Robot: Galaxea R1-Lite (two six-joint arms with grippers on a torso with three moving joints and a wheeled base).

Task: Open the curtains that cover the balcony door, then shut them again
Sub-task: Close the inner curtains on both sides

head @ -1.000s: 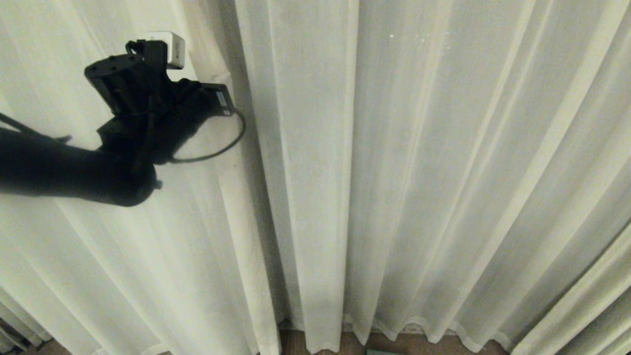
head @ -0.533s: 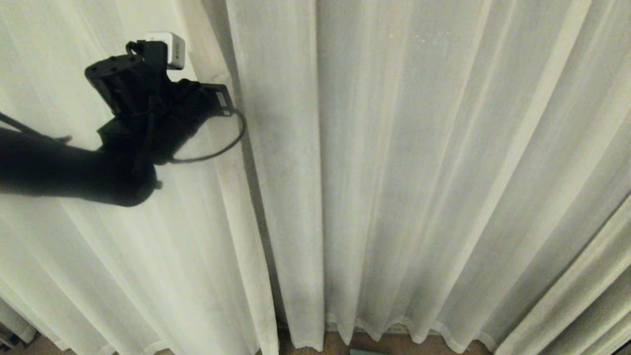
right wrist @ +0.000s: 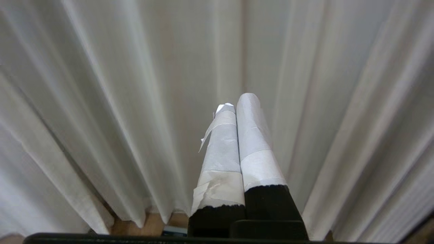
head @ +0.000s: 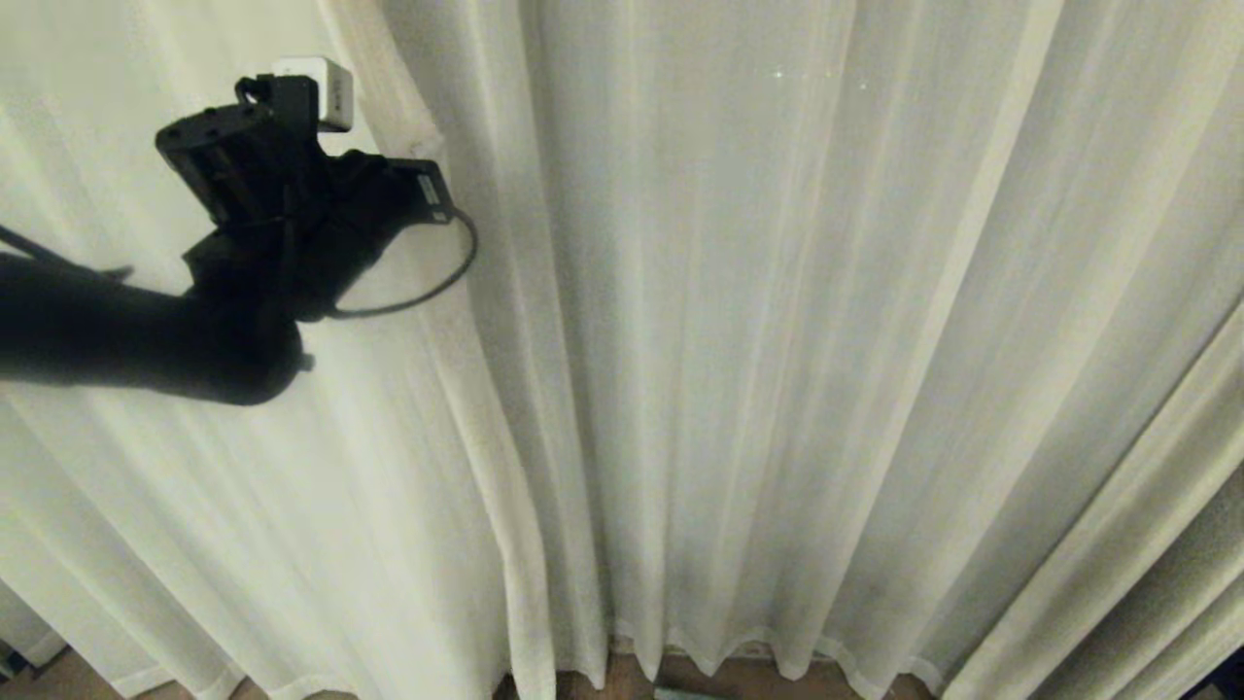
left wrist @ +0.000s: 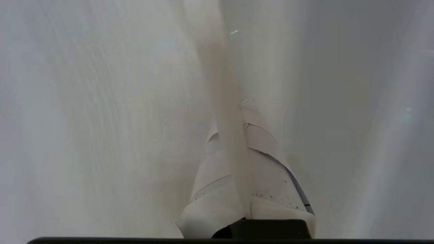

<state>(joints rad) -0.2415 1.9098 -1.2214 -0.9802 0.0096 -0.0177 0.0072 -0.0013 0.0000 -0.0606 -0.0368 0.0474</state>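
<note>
— Across the whole head view, what hung there?

— Cream-white pleated fabric curtains (head: pixel 777 340), floor-length, with hemmed bottom edges just above a strip of brown wooden floor (head: pixel 632 676). They covered everything behind them, so no glass or frame showed.

— And the left pincer (left wrist: pixel 234 115)?

— It was raised at the upper left of the head view, on the black left arm (head: pixel 126 331), with a small white box (head: pixel 316 78) on top of the wrist and a black cable loop (head: pixel 437 282) hanging beside it. In the left wrist view its tape-wrapped white fingers (left wrist: pixel 264 169) were clenched on a vertical fold at one panel's edge, the fabric running up between them.

— Was the right pincer (right wrist: pixel 237 105) doing anything?

— Nothing visible. It was out of the head view; its own wrist view showed the two white-taped fingers (right wrist: pixel 222 152) pressed together, grasping nothing, pointing toward the pleats, well above the hems and the floor (right wrist: pixel 152 223).
</note>
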